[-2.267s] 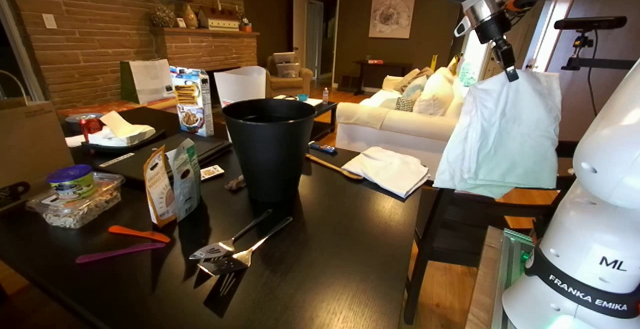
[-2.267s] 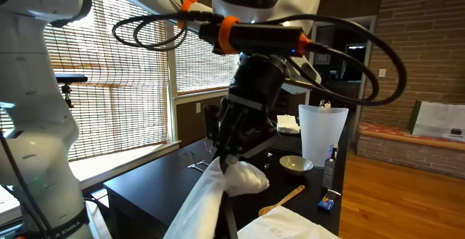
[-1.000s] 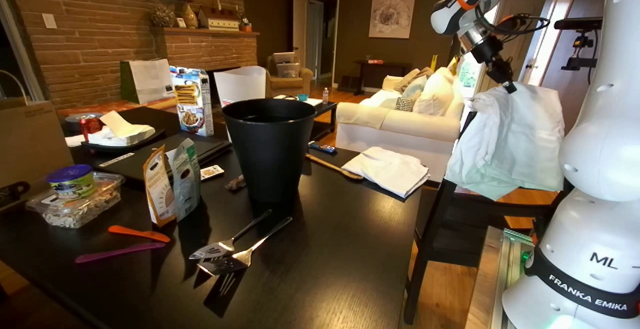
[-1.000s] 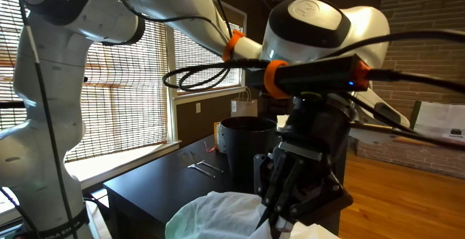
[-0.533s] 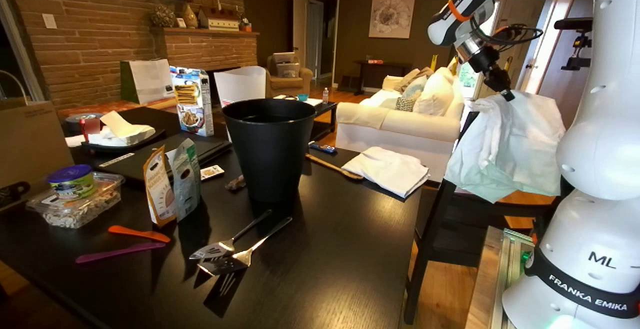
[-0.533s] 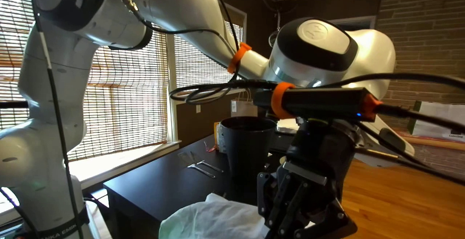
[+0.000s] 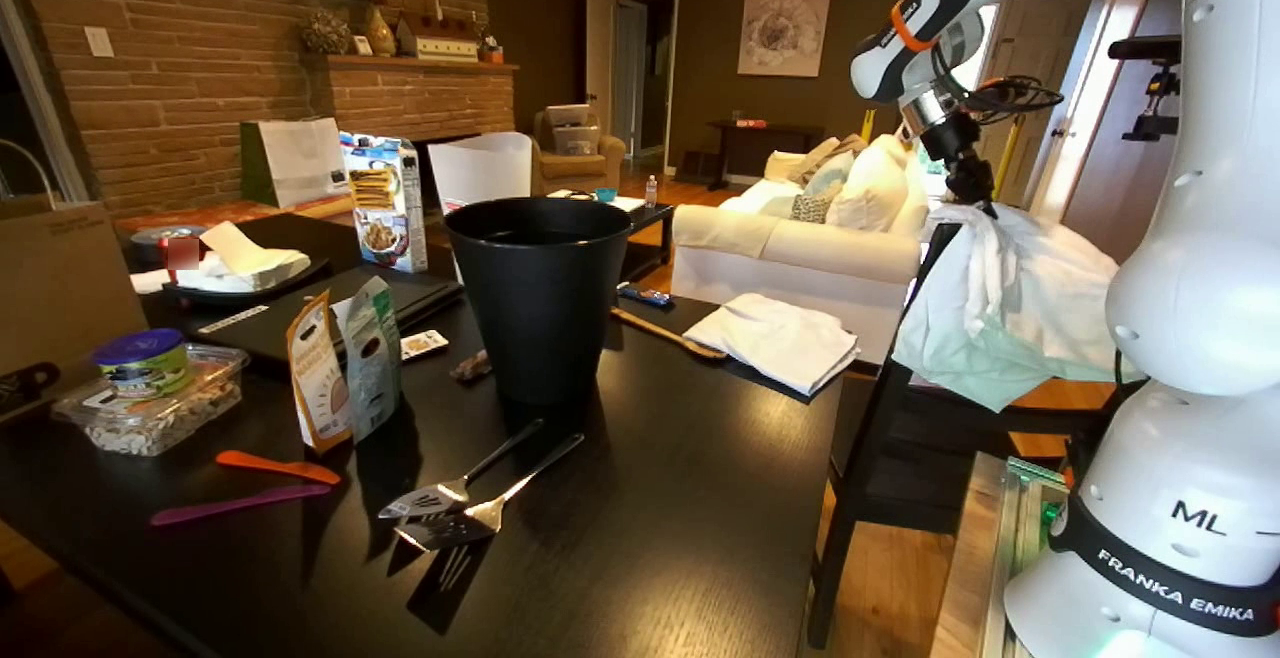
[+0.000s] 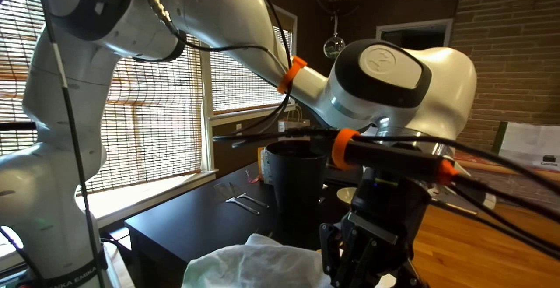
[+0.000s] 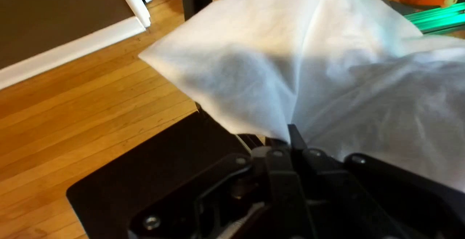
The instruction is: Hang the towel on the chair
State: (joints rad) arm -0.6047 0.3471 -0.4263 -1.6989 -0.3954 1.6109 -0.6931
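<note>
Wall of long, rough tan bricks (image 7: 220, 78) across the upper left of an exterior view; loosely woven blinds (image 8: 144, 117) at the left in an exterior view. Below, a smooth, glossy black tabletop (image 7: 660, 548).

Toward the right edge, a large, soft, rumpled white towel (image 7: 1020, 308), pale green along its lower edge, hanging over the upper part of a dark, nearly black wooden chair (image 7: 905, 468), with much of the chair's back hidden behind cloth. In the wrist view, sharp creases running to the tips of a black, jointed pincer (image 9: 289, 142), clamped on the towel.

At far right, overlapping the towel's side, a thick, glossy white robot arm (image 7: 1165, 518).

Mid-frame, a tall, tapering black bin (image 7: 540, 308); near it, a slim wooden spoon (image 7: 668, 332) and a flat, layered white piece (image 7: 775, 340), cloth or paper, cannot tell. Lower centre, two shiny metal turners (image 7: 430, 501). Farther left, upright snack pouches (image 7: 375, 363). Beyond, a cream cushioned sofa (image 7: 790, 253).
</note>
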